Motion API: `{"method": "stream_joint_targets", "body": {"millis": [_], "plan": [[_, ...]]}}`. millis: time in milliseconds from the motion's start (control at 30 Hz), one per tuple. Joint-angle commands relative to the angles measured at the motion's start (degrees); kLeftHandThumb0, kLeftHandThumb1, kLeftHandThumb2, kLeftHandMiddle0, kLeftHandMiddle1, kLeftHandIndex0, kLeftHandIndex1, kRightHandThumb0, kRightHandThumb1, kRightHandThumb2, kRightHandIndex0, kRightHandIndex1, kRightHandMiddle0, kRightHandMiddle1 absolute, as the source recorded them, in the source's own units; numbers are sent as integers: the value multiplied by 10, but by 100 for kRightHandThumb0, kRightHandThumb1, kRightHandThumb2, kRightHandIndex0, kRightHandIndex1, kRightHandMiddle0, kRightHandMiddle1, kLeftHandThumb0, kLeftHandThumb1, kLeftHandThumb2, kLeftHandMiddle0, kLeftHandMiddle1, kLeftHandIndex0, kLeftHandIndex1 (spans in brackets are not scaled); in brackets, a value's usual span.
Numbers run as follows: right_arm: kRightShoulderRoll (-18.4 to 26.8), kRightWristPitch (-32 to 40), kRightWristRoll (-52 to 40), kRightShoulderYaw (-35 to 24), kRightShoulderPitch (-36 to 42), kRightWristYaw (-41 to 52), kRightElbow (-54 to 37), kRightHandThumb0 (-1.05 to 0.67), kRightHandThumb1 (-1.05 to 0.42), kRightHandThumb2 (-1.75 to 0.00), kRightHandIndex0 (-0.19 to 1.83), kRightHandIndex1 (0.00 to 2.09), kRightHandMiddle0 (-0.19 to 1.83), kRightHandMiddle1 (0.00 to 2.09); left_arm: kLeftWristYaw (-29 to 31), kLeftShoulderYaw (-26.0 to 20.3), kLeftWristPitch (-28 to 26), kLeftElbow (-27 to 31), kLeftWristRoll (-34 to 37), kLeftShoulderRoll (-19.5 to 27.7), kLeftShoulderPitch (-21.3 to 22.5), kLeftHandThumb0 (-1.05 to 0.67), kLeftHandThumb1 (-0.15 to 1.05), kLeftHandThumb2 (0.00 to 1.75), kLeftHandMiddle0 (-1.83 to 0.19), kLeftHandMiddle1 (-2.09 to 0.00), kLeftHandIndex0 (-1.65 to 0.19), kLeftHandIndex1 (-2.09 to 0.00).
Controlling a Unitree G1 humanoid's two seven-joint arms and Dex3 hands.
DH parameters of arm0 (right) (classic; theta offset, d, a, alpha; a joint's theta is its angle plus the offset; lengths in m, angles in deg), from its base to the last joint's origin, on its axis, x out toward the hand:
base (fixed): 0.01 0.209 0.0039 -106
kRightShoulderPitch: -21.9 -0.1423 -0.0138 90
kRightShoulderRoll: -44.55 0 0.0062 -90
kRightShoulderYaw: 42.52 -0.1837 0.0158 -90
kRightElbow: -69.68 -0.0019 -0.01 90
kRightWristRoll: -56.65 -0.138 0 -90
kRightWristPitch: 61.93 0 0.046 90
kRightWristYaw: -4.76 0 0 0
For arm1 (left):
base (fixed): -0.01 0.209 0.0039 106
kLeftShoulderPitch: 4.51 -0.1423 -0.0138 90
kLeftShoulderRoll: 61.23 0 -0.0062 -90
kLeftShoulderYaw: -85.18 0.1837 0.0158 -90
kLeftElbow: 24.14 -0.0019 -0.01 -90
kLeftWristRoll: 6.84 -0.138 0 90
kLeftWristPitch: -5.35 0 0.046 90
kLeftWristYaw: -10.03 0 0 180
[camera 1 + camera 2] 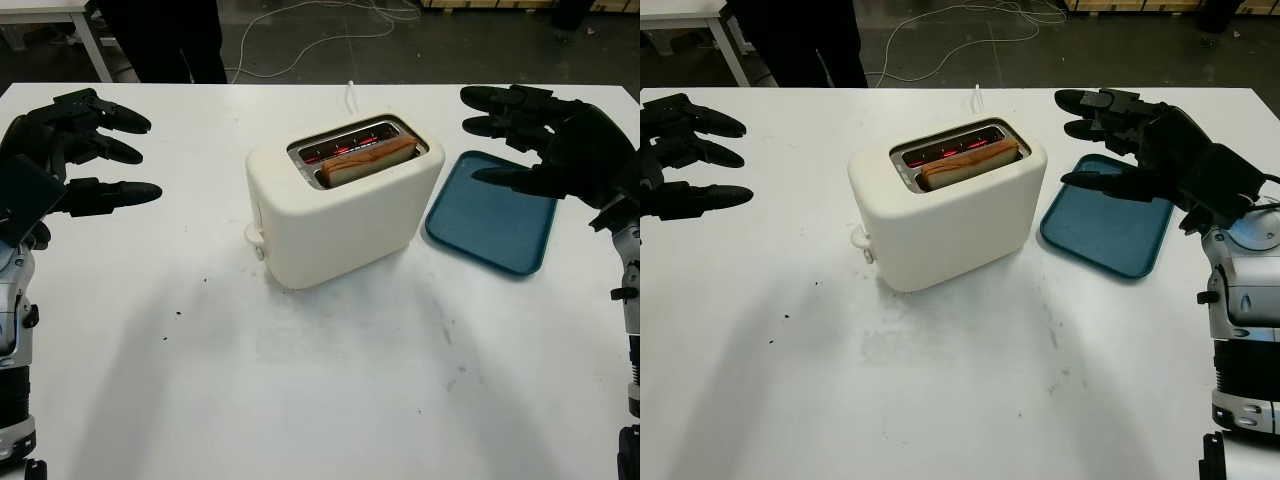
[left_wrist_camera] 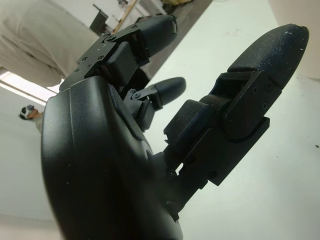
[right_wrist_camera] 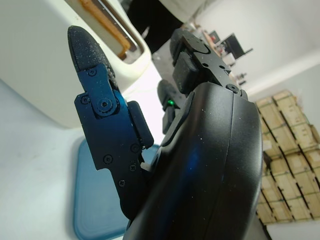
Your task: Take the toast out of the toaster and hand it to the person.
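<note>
- Cream two-slot plastic toaster point(image 1: 345, 205) stands mid-table on the white table point(image 1: 300, 380); slot elements glow red.
- Browned slice of toast point(image 1: 368, 160) sits upright in the near slot, top edge protruding.
- Left hand point(image 1: 75, 150) open, holding nothing, raised left of the toaster, well apart.
- Right hand point(image 1: 545, 140) open, holding nothing, above the dark blue rectangular plastic tray point(image 1: 490, 225), which lies flat just right of the toaster.

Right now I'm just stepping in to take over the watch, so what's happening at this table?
Nothing is being held yet. A slice of toast sits in the white toaster mid-table, its slots glowing red. The robot's left hand is open above the table to the toaster's left; the right hand is open above the blue tray on its right. A person stands beyond the far edge.
</note>
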Motion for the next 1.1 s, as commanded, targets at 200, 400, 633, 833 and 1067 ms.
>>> {"method": "stream_joint_targets", "body": {"millis": [200, 400, 633, 833, 1067], "plan": [[1, -8, 2, 1, -4, 2, 3, -67, -81, 0, 13, 60, 43, 0, -2, 2, 1, 8, -2, -2, -5, -105, 54, 0, -58, -102, -59, -88], [0, -8, 0, -1, -2, 1, 2, -65, -80, 0, 13, 60, 43, 0, -2, 1, 0, 9, -1, -2, -5, -105, 54, 0, -58, -102, -59, -88], [-1, -2, -5, -3, 0, 1, 1, -67, -80, 0, 11, 61, 42, 0, -3, 1, 1, 9, -2, -2, -6, -105, 54, 0, -59, -102, -60, -88], [-1, -5, -2, -2, 0, -2, 0, -66, -80, 0, 12, 61, 42, 0, -3, 0, -1, 9, 1, -3, -6, -105, 53, 0, -59, -101, -60, -87], [-1, -7, -3, -2, 0, 1, 1, -67, -81, 0, 12, 61, 43, 0, -2, -1, 0, 9, 1, -3, -7, -105, 53, 0, -58, -101, -60, -87]]}}
